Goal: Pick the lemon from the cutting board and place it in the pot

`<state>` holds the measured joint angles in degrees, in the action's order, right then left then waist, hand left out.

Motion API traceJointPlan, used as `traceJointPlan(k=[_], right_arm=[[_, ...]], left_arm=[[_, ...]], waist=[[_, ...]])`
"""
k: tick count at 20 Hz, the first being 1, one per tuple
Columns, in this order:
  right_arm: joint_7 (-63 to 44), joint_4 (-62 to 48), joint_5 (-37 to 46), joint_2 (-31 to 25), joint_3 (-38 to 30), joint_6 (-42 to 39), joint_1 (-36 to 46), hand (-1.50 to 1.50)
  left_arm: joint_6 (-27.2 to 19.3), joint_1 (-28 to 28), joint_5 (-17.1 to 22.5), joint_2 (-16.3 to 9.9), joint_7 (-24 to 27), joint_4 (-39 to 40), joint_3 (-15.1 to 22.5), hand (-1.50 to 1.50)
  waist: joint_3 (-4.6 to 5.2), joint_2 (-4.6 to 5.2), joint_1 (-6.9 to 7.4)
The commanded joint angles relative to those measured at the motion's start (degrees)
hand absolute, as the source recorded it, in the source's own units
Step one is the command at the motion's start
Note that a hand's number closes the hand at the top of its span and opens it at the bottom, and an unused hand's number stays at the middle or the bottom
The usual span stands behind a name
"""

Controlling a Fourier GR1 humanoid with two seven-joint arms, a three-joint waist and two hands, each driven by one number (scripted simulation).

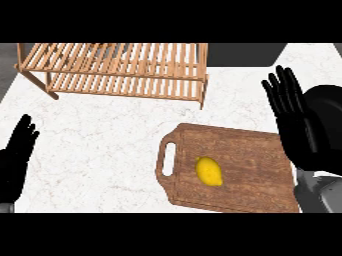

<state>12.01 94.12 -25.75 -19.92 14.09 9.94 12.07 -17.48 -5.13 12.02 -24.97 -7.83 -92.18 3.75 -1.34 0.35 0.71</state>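
Note:
A yellow lemon (pixel 209 171) lies on the brown wooden cutting board (pixel 251 150), a little left of the board's middle. The black pot (pixel 341 127) sits at the right edge, partly hidden behind my right hand. My right hand (pixel 301 131) is open with straight fingers pointing up, above the board's right side and to the right of the lemon, not touching it. At the lower left edge, my left hand (pixel 10 159) rests open, far from the board.
A slatted wooden rack (pixel 115 67) stands at the back of the white marble counter (pixel 93 145). A dark square patch (pixel 244 54) lies behind it at the back right. The counter's left edge runs close to my left hand.

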Motion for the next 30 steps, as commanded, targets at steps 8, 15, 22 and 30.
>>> traceJointPlan(k=[8, 15, 22, 30], right_arm=[[1.56, -1.82, 9.73, -12.20, 12.11, -30.50, 24.28, 1.50], [24.79, -11.77, 12.97, -13.77, 14.15, -49.96, 29.16, -1.50], [37.14, -16.17, 29.98, -19.13, 19.90, -49.20, 36.58, -1.50], [46.58, -19.91, 44.72, -20.39, 32.46, -39.12, 40.15, -1.50]], left_arm=[[3.02, 13.83, 2.27, 5.03, 4.84, -6.13, 3.44, 0.00], [4.23, 18.29, 4.31, 6.36, 4.66, -3.62, 2.67, 0.00], [4.09, 20.90, 3.50, 6.15, 5.46, 0.14, 1.31, 0.00], [1.70, 21.60, 1.21, 8.27, 5.74, 2.04, 2.10, 0.00]], waist=[[1.63, 1.16, 5.44], [0.99, 2.39, 4.70], [1.18, 1.61, 3.77], [1.28, 0.42, 1.84]])
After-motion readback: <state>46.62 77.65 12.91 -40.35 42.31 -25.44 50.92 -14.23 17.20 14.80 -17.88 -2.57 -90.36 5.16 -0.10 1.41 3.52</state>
